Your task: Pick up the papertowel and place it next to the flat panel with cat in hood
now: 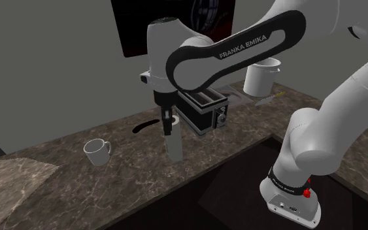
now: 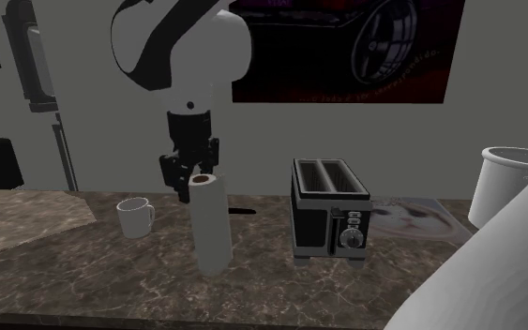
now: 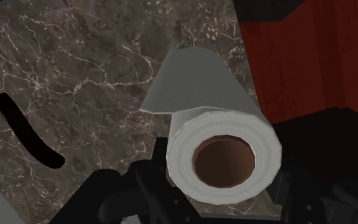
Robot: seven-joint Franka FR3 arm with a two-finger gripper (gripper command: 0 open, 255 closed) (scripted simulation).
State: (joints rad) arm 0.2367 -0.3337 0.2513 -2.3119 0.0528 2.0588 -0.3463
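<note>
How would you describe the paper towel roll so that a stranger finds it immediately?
Look at the dark marbled counter and find the black toaster. Between it and the white mug stands the paper towel roll, upright beneath the robot's hand. It is the only slim column, grey-white with a brown core at its top.

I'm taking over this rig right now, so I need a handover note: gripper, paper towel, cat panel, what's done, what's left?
Gripper: shut on the top of the paper towel roll, which stands upright between the mug and the toaster.
Cat panel: flat on the counter, beyond the toaster from the roll.
Done: grasp.
Left: carry the roll past the toaster and set it beside the panel.
</note>
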